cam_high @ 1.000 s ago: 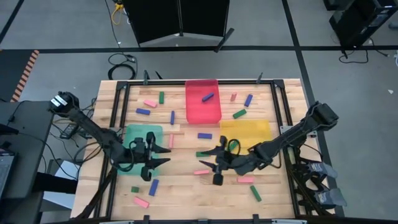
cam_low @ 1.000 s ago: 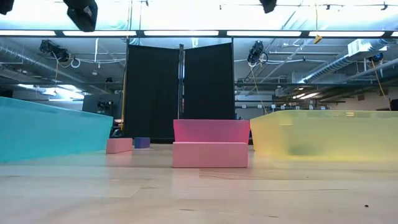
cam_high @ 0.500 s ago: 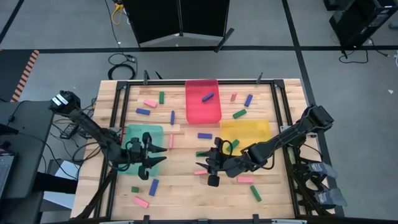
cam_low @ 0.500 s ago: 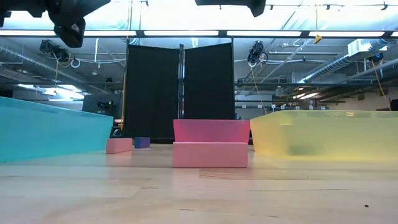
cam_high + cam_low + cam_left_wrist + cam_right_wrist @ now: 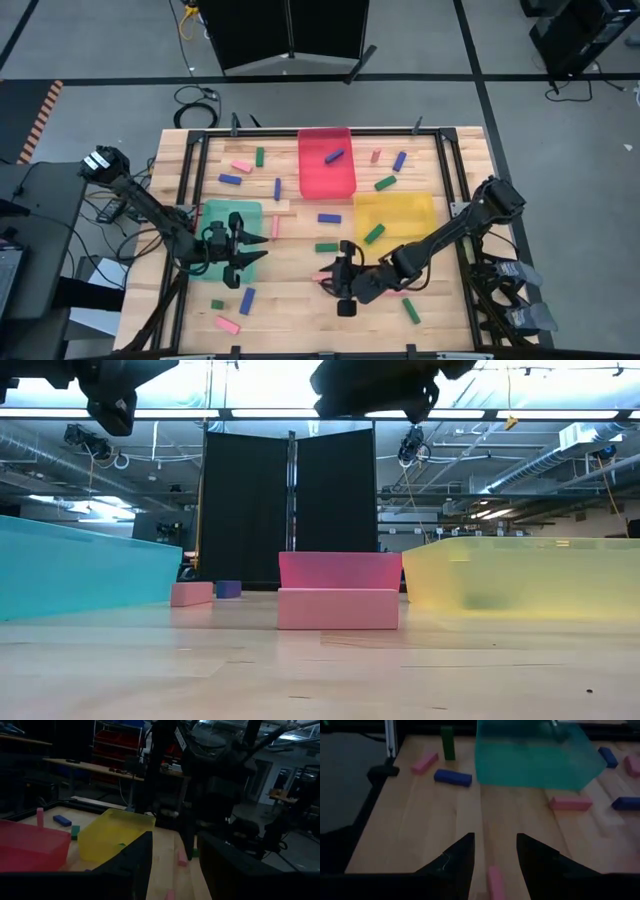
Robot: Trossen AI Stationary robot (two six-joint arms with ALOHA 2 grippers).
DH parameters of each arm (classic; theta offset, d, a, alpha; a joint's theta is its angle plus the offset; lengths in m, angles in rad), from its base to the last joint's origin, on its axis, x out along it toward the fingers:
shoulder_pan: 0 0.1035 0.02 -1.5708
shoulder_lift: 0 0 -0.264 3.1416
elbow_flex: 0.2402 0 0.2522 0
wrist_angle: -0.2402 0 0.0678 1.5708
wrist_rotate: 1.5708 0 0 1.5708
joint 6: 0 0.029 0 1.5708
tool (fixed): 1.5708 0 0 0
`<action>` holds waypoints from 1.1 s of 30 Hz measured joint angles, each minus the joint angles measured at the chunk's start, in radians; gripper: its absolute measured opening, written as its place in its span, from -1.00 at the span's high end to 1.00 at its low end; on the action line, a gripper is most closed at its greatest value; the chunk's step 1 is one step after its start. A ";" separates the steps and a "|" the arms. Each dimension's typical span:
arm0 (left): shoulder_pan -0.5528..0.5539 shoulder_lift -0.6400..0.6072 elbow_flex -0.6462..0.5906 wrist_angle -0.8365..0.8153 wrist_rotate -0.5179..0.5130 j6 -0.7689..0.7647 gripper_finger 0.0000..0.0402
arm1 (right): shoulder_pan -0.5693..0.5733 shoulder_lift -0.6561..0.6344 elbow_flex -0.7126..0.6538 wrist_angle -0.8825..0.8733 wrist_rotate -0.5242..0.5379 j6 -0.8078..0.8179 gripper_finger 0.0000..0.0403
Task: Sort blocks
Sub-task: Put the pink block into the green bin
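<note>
1. High view — we read the right gripper (image 5: 335, 282) still well above the near-centre boards, over a pink block (image 5: 322, 277). The left gripper (image 5: 243, 254) waits at the right edge of the green tray (image 5: 222, 212), its fingers spread. The other blocks lie scattered: a green one inside the yellow tray (image 5: 415, 207), a blue one inside the red tray (image 5: 326, 184), and pink, blue and green ones loose around the table (image 5: 300, 310).

2. Low view — only dark arm parts show at the upper edge; the right gripper's fingers are visible just right of centre, the left one's are not. A pink bar (image 5: 337, 608) lies in front of the red tray, with a smaller pink piece (image 5: 191, 594) and a blue one (image 5: 228, 589) farther back.

3. Left wrist view — the two fingers (image 5: 140, 855) stand apart with nothing between them. The other arm fills the middle ground, beyond the yellow tray.

4. Right wrist view — the jaws stand apart, and the pink block (image 5: 495, 881) lies on the table, still well below the fingers (image 5: 457, 860), not yet clamped. We judge the step in hand to be this pick: lower squarely, centre the bar across its short side, then close.

5. Obstructions — the pick itself looks clear; the pink block's own tray is most likely the red one, well apart across the table — lift clear of the loose pieces on the way.
</note>
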 joint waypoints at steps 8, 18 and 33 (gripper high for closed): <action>0.000 0.000 0.000 0.000 0.001 0.000 0.19 | -0.026 0.101 0.000 0.008 -0.078 0.041 0.04; 0.000 0.000 0.000 -0.003 0.001 0.004 0.19 | -0.054 0.155 0.000 0.004 -0.147 0.059 -0.17; 0.000 0.000 0.002 -0.004 0.002 0.007 0.19 | -0.064 0.247 0.001 -0.030 -0.145 0.085 -0.04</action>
